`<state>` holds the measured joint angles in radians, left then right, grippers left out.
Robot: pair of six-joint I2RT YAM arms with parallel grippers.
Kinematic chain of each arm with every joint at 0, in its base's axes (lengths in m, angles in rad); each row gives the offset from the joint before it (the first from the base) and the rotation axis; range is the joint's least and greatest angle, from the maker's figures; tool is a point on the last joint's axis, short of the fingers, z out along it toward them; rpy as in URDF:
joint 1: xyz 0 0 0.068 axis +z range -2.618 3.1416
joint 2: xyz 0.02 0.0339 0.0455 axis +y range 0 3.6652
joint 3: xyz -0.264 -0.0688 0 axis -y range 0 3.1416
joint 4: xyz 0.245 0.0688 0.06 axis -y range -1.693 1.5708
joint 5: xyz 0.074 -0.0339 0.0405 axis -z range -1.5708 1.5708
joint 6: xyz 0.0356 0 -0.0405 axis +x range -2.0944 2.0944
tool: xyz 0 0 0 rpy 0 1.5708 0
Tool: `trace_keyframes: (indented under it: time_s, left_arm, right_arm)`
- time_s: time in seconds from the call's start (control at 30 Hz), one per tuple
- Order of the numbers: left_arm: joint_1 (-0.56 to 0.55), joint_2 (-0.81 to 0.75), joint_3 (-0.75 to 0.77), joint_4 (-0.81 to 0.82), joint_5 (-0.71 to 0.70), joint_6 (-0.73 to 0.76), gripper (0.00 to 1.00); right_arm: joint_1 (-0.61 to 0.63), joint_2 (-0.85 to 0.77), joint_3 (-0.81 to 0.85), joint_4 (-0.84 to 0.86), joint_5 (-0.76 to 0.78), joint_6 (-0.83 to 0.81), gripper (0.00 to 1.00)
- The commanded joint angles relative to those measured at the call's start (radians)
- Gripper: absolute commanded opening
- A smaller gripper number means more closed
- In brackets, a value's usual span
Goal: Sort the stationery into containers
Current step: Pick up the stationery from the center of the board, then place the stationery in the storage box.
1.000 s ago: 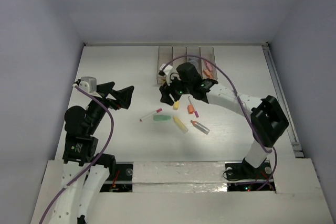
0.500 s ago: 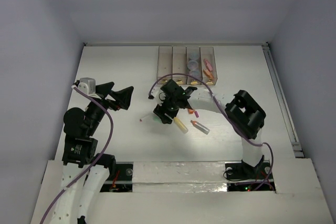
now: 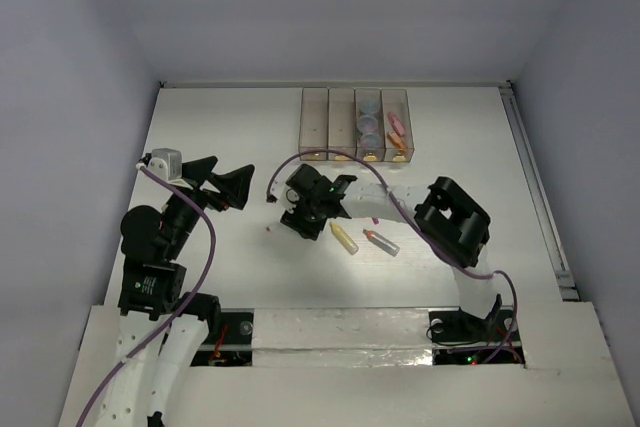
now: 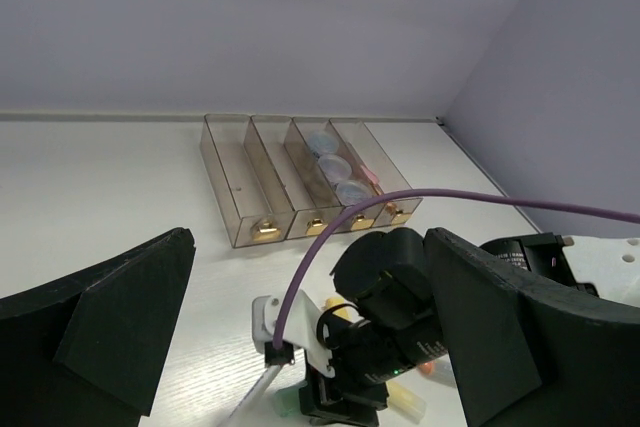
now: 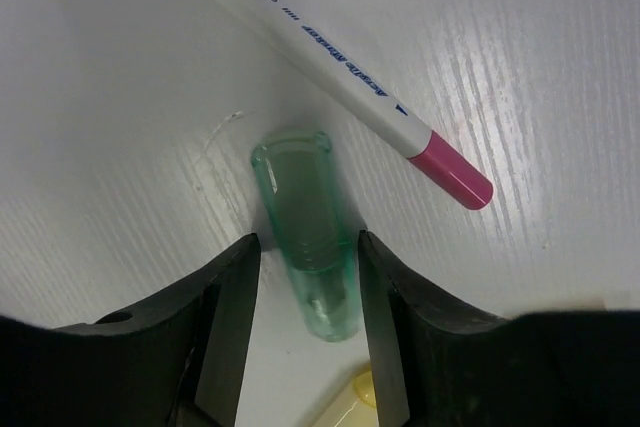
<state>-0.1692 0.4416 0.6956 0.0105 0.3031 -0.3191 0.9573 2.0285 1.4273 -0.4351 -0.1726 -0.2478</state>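
Observation:
A short translucent green marker (image 5: 308, 242) lies on the white table between my right gripper's (image 5: 307, 247) fingers. The jaws straddle it with a thin gap on each side, so the gripper is open. In the top view the right gripper (image 3: 301, 217) is low over that spot and hides the marker. A pink-and-white pen (image 5: 335, 72) lies just beyond it. A yellow marker (image 3: 343, 237) and a grey marker with an orange tip (image 3: 381, 243) lie to the right. The four joined bins (image 3: 313, 132) stand at the back. My left gripper (image 3: 226, 185) is open, empty and raised at the left.
The third bin holds bluish rolls (image 3: 368, 123) and the fourth holds pink and orange pieces (image 3: 397, 129). The right arm's purple cable (image 4: 500, 202) arcs over the middle of the table. In the left wrist view the bins (image 4: 240, 182) stand beyond the right gripper (image 4: 395, 342).
My right arm has swung from near the bins leftward and toward the near edge, coming down over the green marker. The left arm has not moved.

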Motion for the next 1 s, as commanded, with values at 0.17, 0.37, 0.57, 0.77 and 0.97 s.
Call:
trace_keyframes:
  time_s: [0.17, 0.37, 0.57, 0.77, 0.97]
  left_arm:
    - [-0.006, -0.014, -0.005, 0.045, 0.005, 0.005, 0.99]
    - [-0.006, -0.012, -0.004, 0.045, 0.007, 0.005, 0.99]
    - [-0.006, -0.014, -0.004, 0.043, 0.005, 0.005, 0.99]
    - [-0.006, -0.009, -0.004, 0.045, 0.005, 0.005, 0.99]
    - [-0.006, -0.001, -0.004, 0.045, 0.007, 0.005, 0.99]
  right_arm:
    - [0.061, -0.013, 0.002, 0.016, 0.094, 0.01, 0.24]
    - [0.048, -0.172, -0.031, 0.111, 0.125, 0.044, 0.16]
    - [-0.102, -0.329, -0.109, 0.312, 0.215, 0.119, 0.15]
    - [-0.343, -0.435, -0.133, 0.469, 0.317, 0.287, 0.15]
    - [-0.575, -0.332, -0.001, 0.363, 0.294, 0.363, 0.15]
